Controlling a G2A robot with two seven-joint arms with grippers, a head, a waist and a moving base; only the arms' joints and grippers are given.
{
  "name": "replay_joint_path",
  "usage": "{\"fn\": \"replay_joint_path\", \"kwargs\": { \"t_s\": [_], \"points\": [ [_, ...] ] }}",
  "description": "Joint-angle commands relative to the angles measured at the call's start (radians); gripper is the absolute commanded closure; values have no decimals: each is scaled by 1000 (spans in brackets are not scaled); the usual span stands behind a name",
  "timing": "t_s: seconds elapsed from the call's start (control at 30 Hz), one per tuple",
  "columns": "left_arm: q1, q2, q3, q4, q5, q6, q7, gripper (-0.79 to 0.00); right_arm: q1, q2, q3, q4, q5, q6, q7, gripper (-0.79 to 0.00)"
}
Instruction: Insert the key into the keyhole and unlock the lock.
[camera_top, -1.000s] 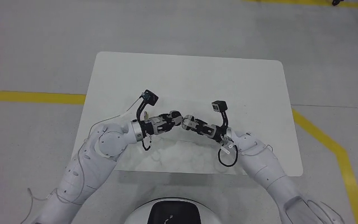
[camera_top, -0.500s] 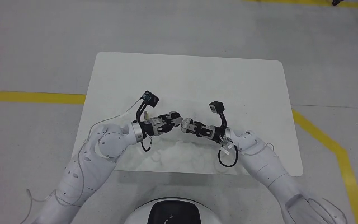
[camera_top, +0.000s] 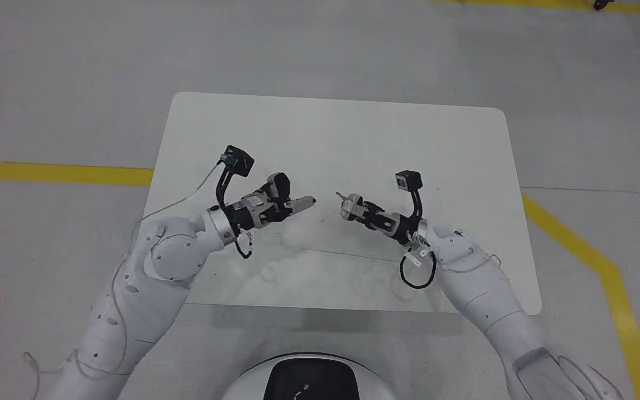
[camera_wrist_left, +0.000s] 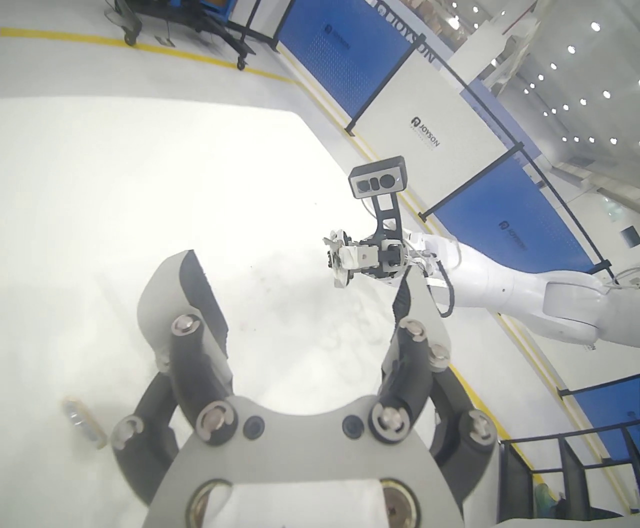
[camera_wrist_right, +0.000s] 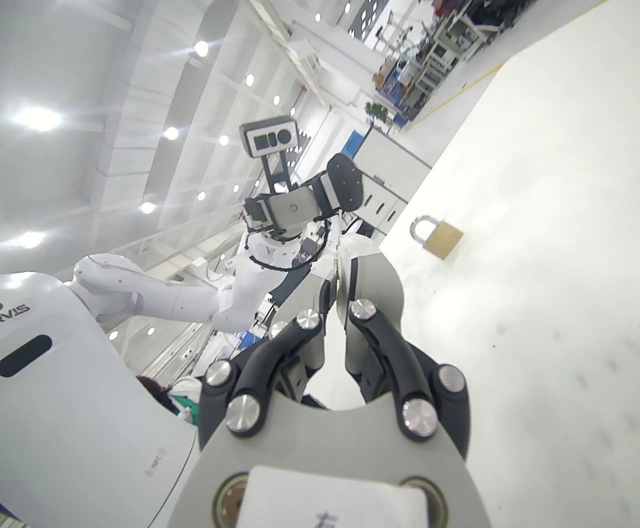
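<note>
Brass padlock (camera_wrist_right: 436, 235) is seen lying flat on the white table (camera_top: 420, 140), gripped by nothing. Near the padlock the left gripper (camera_wrist_left: 300, 272) is held spread wide and empty, presumably so the body can be steadied. Farther from the padlock the right gripper (camera_wrist_right: 342, 267) is pinched closed, apparently on the key (camera_top: 342, 198), presumably ready for insertion.

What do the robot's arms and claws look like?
The left arm and right arm are smooth white shells with black cables looped at the wrists. The left end effector and right end effector are grey, with black links, silver bolts and two fingers each.
</note>
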Motion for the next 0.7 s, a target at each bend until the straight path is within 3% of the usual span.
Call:
{"fn": "replay_joint_path", "kwargs": {
  "t_s": [0.0, 0.13, 0.23, 0.4, 0.53, 0.57, 0.63, 0.67],
  "points": [
    [71, 16, -75, -104, 141, 4, -3, -785, -20, -2, 63, 0, -80, 0, -65, 0],
    [181, 33, -149, -250, 430, 106, 0, -785, -68, -14, 128, -42, -217, 0, -214, 0],
    [236, 34, -108, -286, 711, 242, -14, -785, -75, -15, 140, -44, -238, 0, -237, 0],
    [189, 23, -6, -193, 872, 329, -63, -785, -75, -15, 140, -44, -238, 0, -237, 0],
    [138, 11, 51, -130, 897, 376, -94, -773, -75, -15, 140, -44, -238, 0, -237, 0],
    [128, 8, 60, -121, 894, 385, -95, -736, -75, -15, 140, -44, -238, 0, -237, 0],
    [113, 4, 72, -105, 895, 395, -103, -548, -75, -15, 140, -44, -238, 0, -237, 0],
    [106, 1, 79, -99, 894, 396, -109, -493, -75, -15, 140, -44, -238, 0, -237, 0]
  ]
}}
